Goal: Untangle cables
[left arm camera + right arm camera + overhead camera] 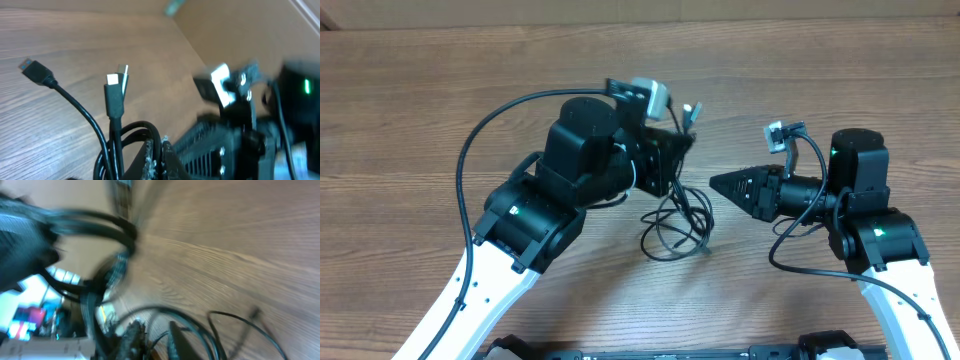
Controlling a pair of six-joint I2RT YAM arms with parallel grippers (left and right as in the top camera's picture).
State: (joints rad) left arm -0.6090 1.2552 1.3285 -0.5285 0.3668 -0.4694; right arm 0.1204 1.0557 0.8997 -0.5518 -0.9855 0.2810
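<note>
left hand (672,152) clamped on cables (675,225) | loose loops sag to desk (840,60), just left of right hand (718,183), which is nearer | right hand open or closed: can't tell tbh

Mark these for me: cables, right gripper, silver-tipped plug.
cables (672,230): overhead, loops lying on the table.
right gripper (713,182): overhead, tip of its fingers.
silver-tipped plug (115,97): left wrist, its black body.

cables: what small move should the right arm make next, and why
Probably ease the right gripper toward the loose loops of the cables and pinch one strand. The left gripper seems to hold the bunch just below its plug ends. The tangled loops sit close beside the right gripper's tip.
</note>
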